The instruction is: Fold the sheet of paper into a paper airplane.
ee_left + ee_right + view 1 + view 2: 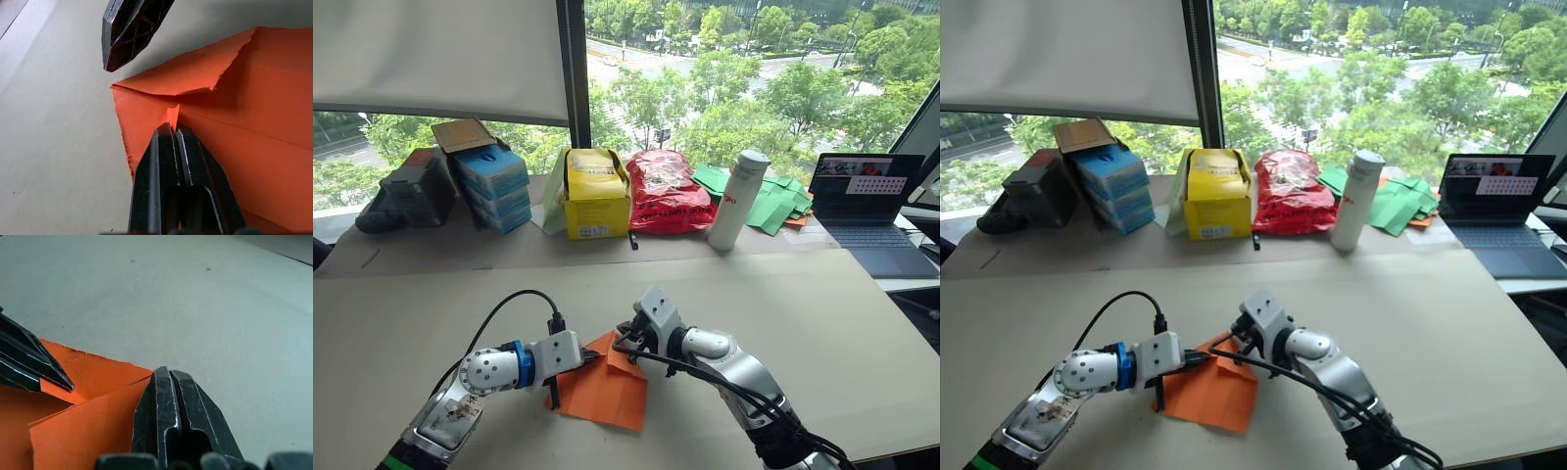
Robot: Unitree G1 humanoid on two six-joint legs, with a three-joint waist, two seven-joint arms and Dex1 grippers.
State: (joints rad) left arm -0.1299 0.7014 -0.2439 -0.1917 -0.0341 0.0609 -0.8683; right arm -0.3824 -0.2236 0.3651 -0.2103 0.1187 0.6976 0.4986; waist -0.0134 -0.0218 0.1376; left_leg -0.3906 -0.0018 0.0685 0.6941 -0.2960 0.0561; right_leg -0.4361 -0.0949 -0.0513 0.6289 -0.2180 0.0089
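Here, a bright orange sheet of paper [605, 390], partly folded, lies flat on the beige table [822, 323] between both arms. The left gripper [174, 131] and right gripper [168, 377] press its far corner, each with fingers closed together.

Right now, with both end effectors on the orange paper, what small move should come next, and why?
Probably press the raised flap flat: the sheet of paper is partly folded, and the shut left end effector and shut right end effector meet at its top corner.
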